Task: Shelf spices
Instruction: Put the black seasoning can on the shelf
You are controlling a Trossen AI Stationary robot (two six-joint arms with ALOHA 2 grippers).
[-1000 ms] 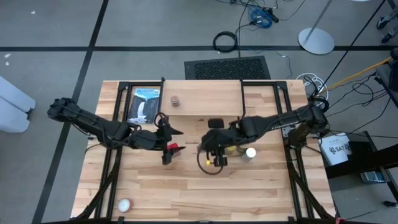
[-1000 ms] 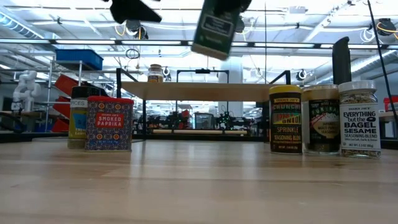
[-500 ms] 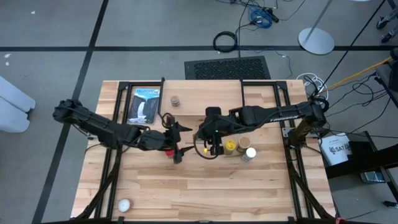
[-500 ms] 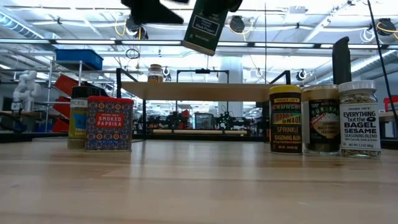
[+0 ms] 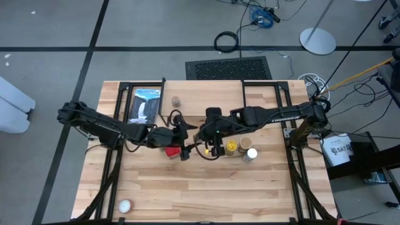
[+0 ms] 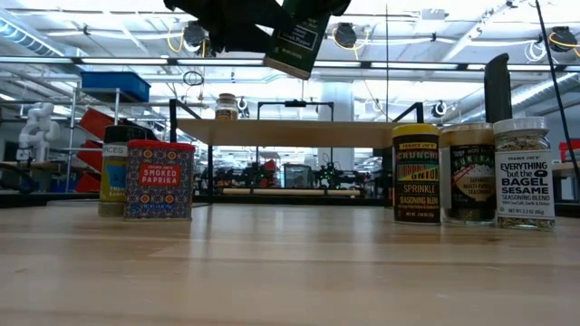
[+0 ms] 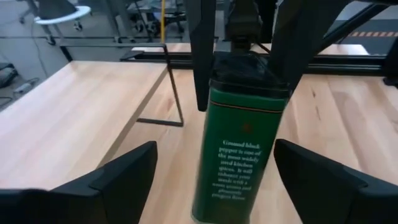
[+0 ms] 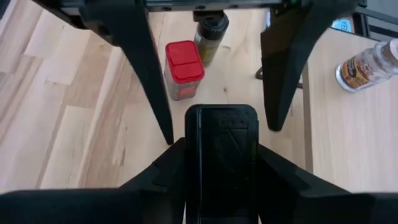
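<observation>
The black square tin [image 6: 297, 36], with a green label in the left wrist view [image 7: 239, 155], hangs high above the table in my right gripper [image 8: 221, 155], which is shut on it. My left gripper [image 7: 221, 183] is open; its fingers [image 8: 140, 62] stand on either side of the tin without touching it. Below, the red tin [image 6: 160, 179] and the small dark-lidded jar [image 6: 113, 170] stand on the table. The yellow-lidded jar [image 6: 415, 172], a gold-lidded jar [image 6: 467, 172] and the white-lidded jar [image 6: 524, 172] stand together to the right. One jar [image 5: 177, 101] stands on the shelf [image 6: 290, 132]. My right gripper pinches the black square tin by its lid end [image 8: 221, 124], one finger [image 8: 168, 174] on each of two opposite sides. The fingers [image 7: 202, 62] come from above, pointing down. The tin hangs below them, lifted clear of the table and tilted.
A flat blue-and-black package [image 5: 147, 105] lies at the table's far left, beside the shelf's black leg [image 5: 164, 100]. A small white ball [image 5: 124, 205] sits near the near left corner. Bare wood stretches along the table's near side.
My right gripper has carried the tin toward the far edge and a little to the left, then held still. My left gripper, still open, has moved toward the table's right until its fingers stand around the hanging tin.
</observation>
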